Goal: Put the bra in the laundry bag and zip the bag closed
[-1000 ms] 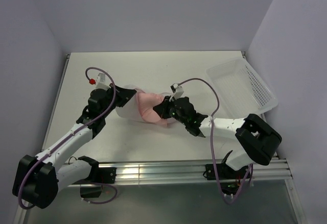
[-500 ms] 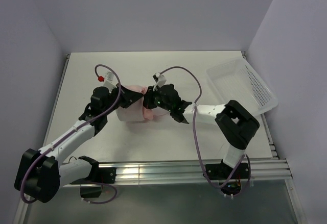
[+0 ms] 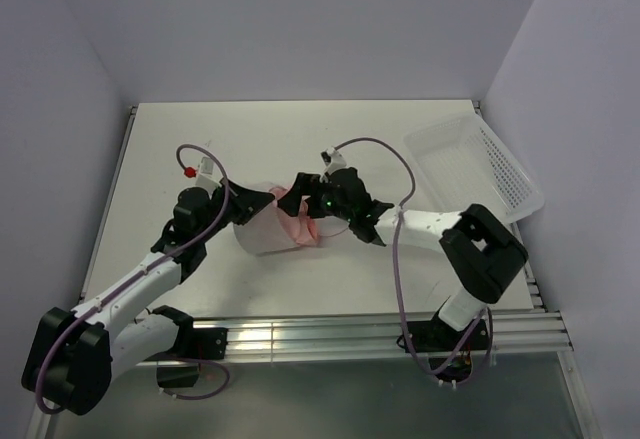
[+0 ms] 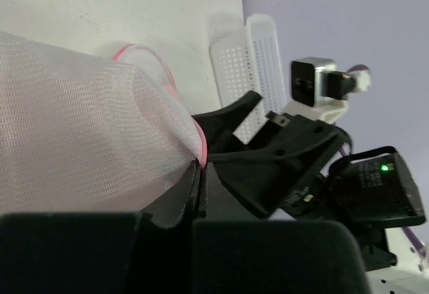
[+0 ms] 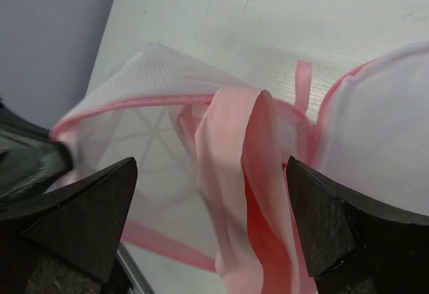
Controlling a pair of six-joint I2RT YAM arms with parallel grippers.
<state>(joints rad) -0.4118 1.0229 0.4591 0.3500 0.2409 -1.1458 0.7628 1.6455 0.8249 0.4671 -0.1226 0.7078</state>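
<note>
my right pincer stands wide open with nothing in it. the bra lies straight ahead between my jaws, a folded band running away from me, draped over the pink rim of the laundry bag, only partly inside. the bag's mouth lies toward my left pincer, which is clamped on its mesh edge.

The laundry bag, a translucent white mesh pouch with a pink rim, is held up off the surface. Its mouth gapes toward the right, and the left tool pinches the rim. The bra, soft light-pink fabric, hangs folded through the opening, partly inside and partly spilling over the rim.
</note>
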